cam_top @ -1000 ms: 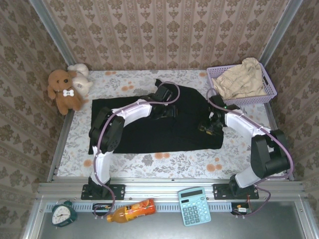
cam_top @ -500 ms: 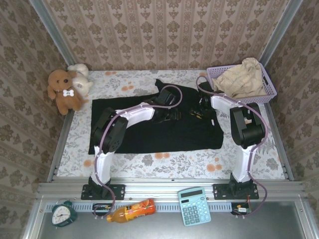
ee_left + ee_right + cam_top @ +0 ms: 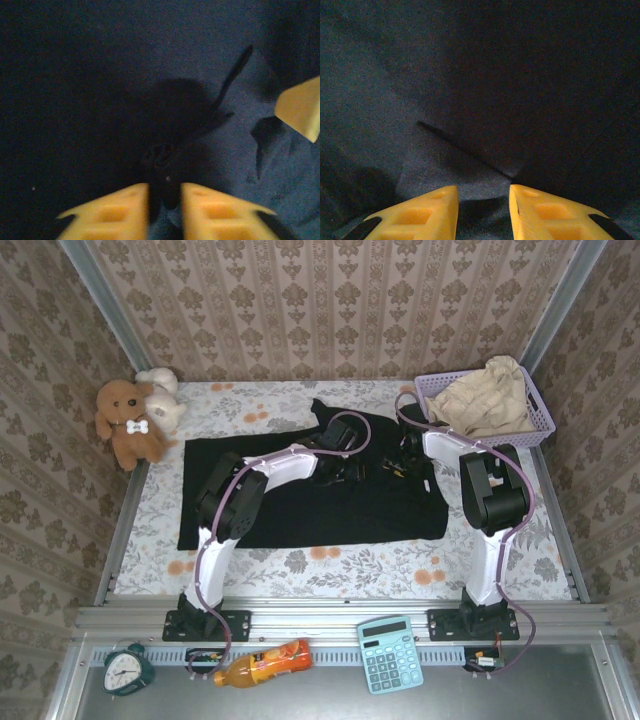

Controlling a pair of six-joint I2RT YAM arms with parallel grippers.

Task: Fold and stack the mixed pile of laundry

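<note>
**Right arm has swung in beside the left, both now on the middle of the black piece**

A second ago my right end effector sat out toward the right edge of the black garment, with the arm stretched low across the desk. That arm has since drawn up and inward. Its fingers now hang over the cloth just beside my left end effector, near the garment's far middle. Over the last half second almost nothing has shifted, apart from a small change in the left elbow.

My left end effector is narrow, with a small tuck of black fabric rising between its fingers and creases running out from that spot, so I judge it has a pinch. My right one stands partly apart above a shallow ridge in the cloth, and I do not see anything clamped in it. From my left wrist, a yellow fingertip of the right one shows close by.

The black garment lies spread flat across the centre of the desk. The beige garment is heaped in the lavender basket at the far right corner, untouched.

I read this as the setup for a fold: two grips side by side along one line. No fold is made yet, and stacking is a long way off.
</note>
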